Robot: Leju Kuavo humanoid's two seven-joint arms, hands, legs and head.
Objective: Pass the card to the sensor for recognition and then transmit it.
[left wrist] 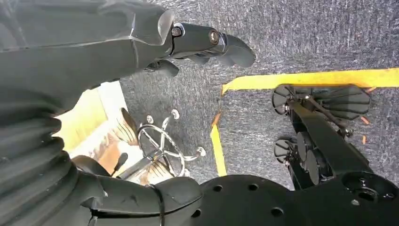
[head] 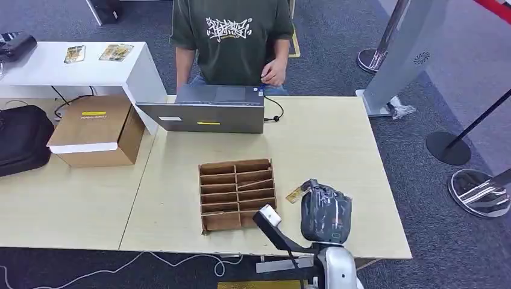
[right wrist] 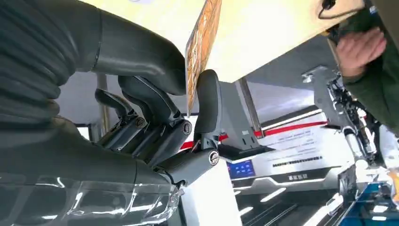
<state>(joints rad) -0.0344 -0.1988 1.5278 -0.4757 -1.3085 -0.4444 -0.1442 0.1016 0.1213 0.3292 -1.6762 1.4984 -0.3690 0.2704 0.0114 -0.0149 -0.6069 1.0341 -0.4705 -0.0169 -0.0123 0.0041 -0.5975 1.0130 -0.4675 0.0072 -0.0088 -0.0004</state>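
My right hand point(head: 325, 212) hovers over the near right part of the light wooden table point(head: 325, 138), just right of the cardboard slotted card holder point(head: 237, 193). It pinches an orange patterned card point(head: 297, 193) that sticks out toward the holder. In the right wrist view the card point(right wrist: 201, 44) sits edge-on between the thumb and a finger of the right hand point(right wrist: 179, 108). A white-tipped camera on a dark bracket is fixed to my right arm, left of the hand. My left hand point(left wrist: 197, 44) hangs over the grey floor with fingers open, holding nothing.
A person in a green T-shirt point(head: 232, 36) sits behind a grey laptop point(head: 205, 111) at the far edge. A cardboard box point(head: 96, 129) and a black bag point(head: 21, 138) lie on the left table. Stanchion bases point(head: 449, 147) stand to the right.
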